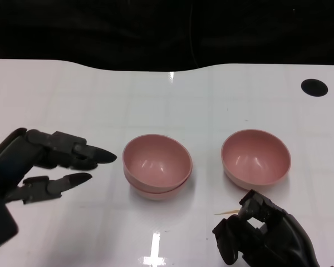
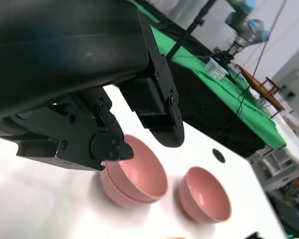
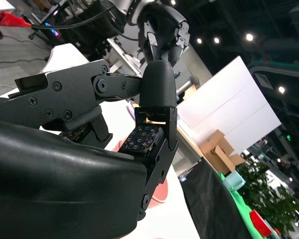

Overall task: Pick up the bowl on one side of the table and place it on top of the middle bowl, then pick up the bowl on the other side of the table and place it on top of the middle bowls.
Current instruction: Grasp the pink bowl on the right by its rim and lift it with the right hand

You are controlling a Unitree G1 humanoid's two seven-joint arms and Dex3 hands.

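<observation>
1. Right hand [image 1: 264, 233]: is raised above the table, near side of the right bowl [image 1: 256, 157] and just short of its rim. Its fingers are curled inward with nothing in them.
2. Left hand [image 1: 42, 164]: holds nothing; its fingers [image 1: 83, 156] are spread and point toward the middle stack [image 1: 157, 166], well apart from it.
3. Task items: the middle stack already shows two pink bowls nested, one rim under the other. The right bowl stands alone, upright, beside the stack and not touching it. This is judged to be the remaining bowl.
4. Risk, grasp: the curled fingers must open before reaching the rim. A closed approach would likely push the right bowl away across the smooth white table [image 1: 172, 100].
5. Risk, placement: the bowl walls look thin and slick. A shallow pinch could let the bowl tilt or slip; an off-centre release could leave it crooked on the stack or shift the stack.
6. Risk, debris: a small pale sliver [image 1: 227, 212] lies just beside the right hand; its identity cannot be determined.
7. Limits of view: the right wrist view is about half blocked by the hand itself; of the bowls, only pink edges show. The left wrist view hides part of the stack behind the fingers.
</observation>
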